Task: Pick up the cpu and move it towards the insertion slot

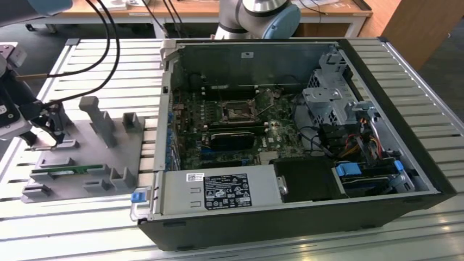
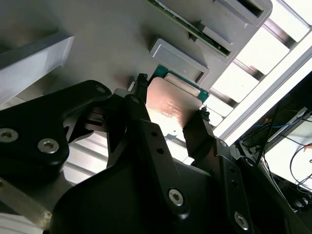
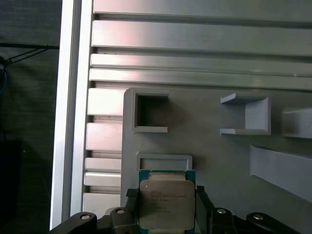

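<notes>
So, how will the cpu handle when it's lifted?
The cpu looks thin, flat and rigid, so probably light and unbending. The jaws of the gripper meet only its thin edges, so it might slip or tilt. Its green rim looks chip-prone.

One cpu [image 3: 162, 204] and, seemingly, one insertion slot [image 1: 237, 111].

Tool [image 2: 171, 97]: matte black. Two slim fingers [image 2: 151, 141], one with small holes along its length. Behind them are black linkage plates pinned with silver socket-head screws [image 2: 48, 145]. Exterior view: light grey housing [image 1: 8, 57] sits above the tool, with darker body parts under it. Black cables [image 1: 110, 49] loop away above the tool. Arm [image 1: 254, 11] tubes are silver-grey, joint caps [image 1: 286, 19] light blue.
</notes>
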